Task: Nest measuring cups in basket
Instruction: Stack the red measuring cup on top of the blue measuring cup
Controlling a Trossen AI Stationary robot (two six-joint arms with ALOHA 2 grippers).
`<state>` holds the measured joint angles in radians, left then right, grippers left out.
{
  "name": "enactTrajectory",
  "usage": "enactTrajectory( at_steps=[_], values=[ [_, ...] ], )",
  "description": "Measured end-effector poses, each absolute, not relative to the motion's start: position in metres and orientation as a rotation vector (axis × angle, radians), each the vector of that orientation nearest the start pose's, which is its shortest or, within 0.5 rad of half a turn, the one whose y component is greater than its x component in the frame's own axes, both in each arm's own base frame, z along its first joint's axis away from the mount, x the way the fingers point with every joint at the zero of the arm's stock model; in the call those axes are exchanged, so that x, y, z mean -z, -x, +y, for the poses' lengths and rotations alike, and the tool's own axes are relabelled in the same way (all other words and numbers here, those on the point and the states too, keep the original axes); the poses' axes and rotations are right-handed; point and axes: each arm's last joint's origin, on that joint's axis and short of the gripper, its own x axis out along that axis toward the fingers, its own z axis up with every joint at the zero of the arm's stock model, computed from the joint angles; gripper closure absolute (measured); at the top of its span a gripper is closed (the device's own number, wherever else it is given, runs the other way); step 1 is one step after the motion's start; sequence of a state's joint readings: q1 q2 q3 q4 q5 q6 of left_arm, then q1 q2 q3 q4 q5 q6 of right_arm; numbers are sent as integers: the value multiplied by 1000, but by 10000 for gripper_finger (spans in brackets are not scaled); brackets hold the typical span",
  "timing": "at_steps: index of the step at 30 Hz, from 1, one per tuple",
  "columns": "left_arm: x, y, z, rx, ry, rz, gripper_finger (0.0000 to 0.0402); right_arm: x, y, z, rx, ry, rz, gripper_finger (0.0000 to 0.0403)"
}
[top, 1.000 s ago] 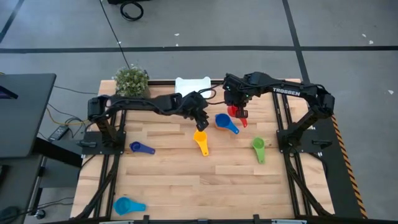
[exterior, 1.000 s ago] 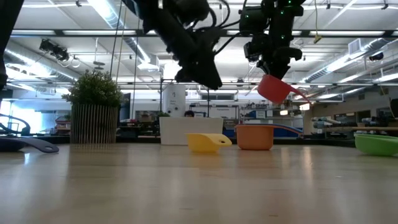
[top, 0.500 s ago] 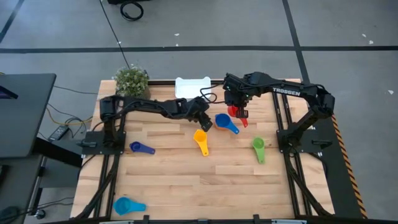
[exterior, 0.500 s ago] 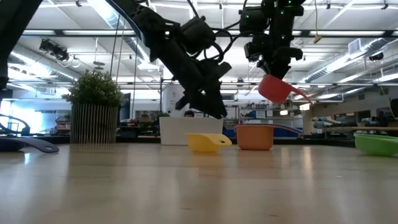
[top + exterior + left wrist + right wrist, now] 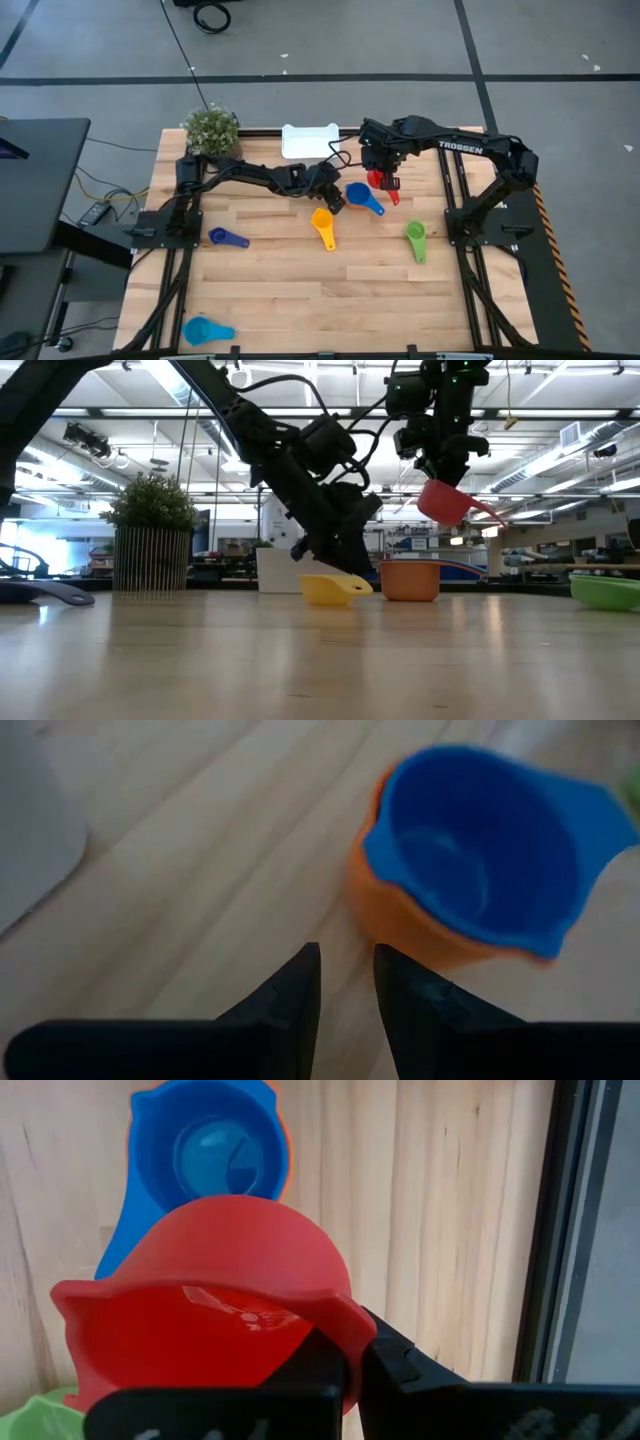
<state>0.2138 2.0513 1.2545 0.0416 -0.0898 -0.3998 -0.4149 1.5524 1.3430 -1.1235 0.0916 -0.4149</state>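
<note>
— Wooden slats make up the table [image 5: 260, 290], and the cups are strewn across it. Why so spread out?

— Nesting looks barely begun. The white basket [image 5: 310, 140] sits at the far edge beside the potted plant [image 5: 212, 130], and I see no cup in it. A small dark blue cup [image 5: 227, 238] and a light blue cup [image 5: 203, 330] lie well apart on the left side, and the green cup [image 5: 416, 240] lies on the right.

— And the middle?

— A blue cup [image 5: 480, 860] already sits inside the orange cup [image 5: 400, 915], so one pair is stacked on the table rather than in the basket. The yellow cup [image 5: 323, 226] lies just beside it.

— What is the left gripper [image 5: 345, 982] doing?

— It hangs low near the yellow cup, pointing toward the stacked pair, fingers only a narrow gap apart and holding nothing. My guess: it is lining up on a handle or rim.

— The right one?

— The right gripper [image 5: 355, 1365] is clamped on the red cup [image 5: 200, 1310], held in the air over the blue-and-orange pair, probably to drop it in as the next layer.
</note>
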Motion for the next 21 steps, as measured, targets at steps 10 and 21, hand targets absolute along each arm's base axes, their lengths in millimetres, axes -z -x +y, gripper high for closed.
enactTrajectory(
  at_steps=[10, 21],
  values=[
    [-131, -424, 86, -382, 380, 651, 299, -281, -264, -119, 137, 123, 1382, 393],
    [-129, -430, 71, -345, 378, 629, 299, -281, -264, -119, 127, 125, 1381, 393]
  ],
)
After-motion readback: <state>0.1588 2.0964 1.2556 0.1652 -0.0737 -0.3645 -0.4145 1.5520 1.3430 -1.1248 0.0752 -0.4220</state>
